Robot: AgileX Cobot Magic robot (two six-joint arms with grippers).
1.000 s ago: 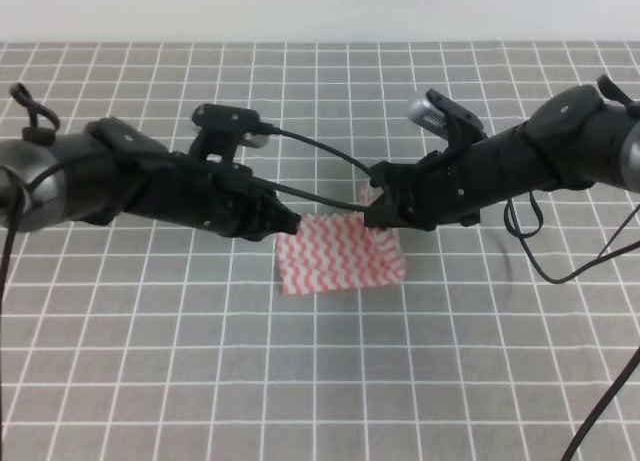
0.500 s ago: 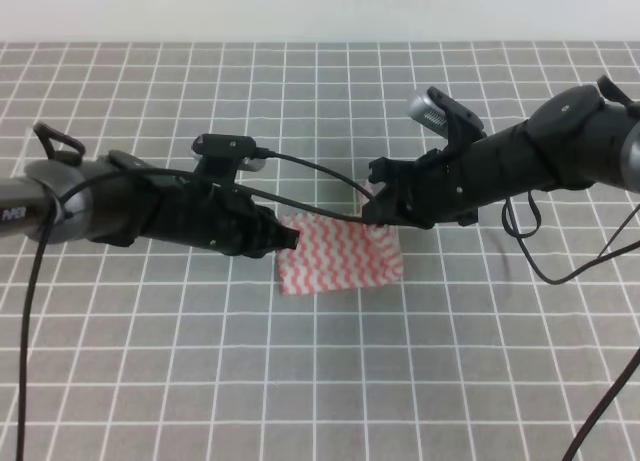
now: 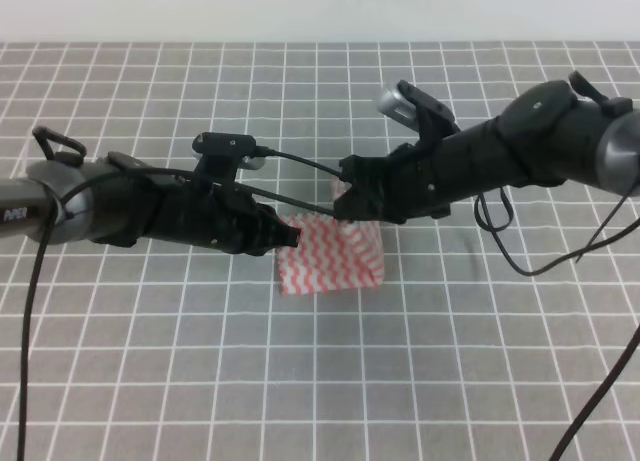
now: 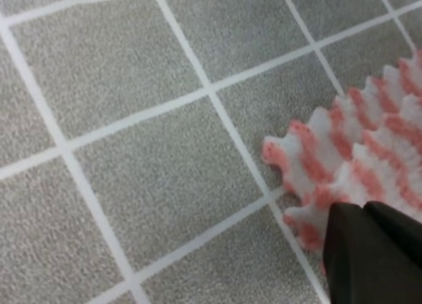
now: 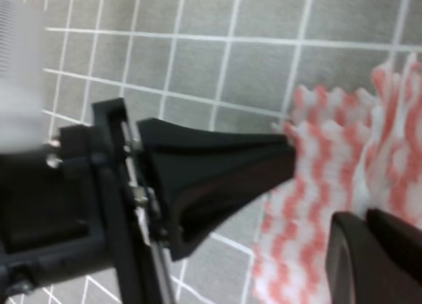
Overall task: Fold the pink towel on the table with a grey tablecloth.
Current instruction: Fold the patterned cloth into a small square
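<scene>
The pink towel (image 3: pixel 330 256) lies near the middle of the table with a grey tablecloth (image 3: pixel 450 361), its right part lifted and folding over to the left. My left gripper (image 3: pixel 291 236) is low at the towel's far left corner and shut on it. In the left wrist view the dark fingertips (image 4: pixel 369 251) pinch the towel's jagged edge (image 4: pixel 343 159). My right gripper (image 3: pixel 345 196) hovers just above the towel's far edge, shut on a raised corner. The right wrist view shows the towel (image 5: pixel 323 185), the left gripper (image 5: pixel 280 155) at its corner, and my right gripper (image 5: pixel 366 221).
A black cable (image 3: pixel 310 166) runs from the left wrist camera across to the right arm, just behind the towel. Another cable (image 3: pixel 520 256) loops down from the right arm. White grid lines cover the cloth, and a pale wall edge (image 3: pixel 320 11) bounds the far side.
The right gripper has moved left with the towel's right edge, so the towel looks narrower. The left arm dropped lower a second ago and has since stayed put.
</scene>
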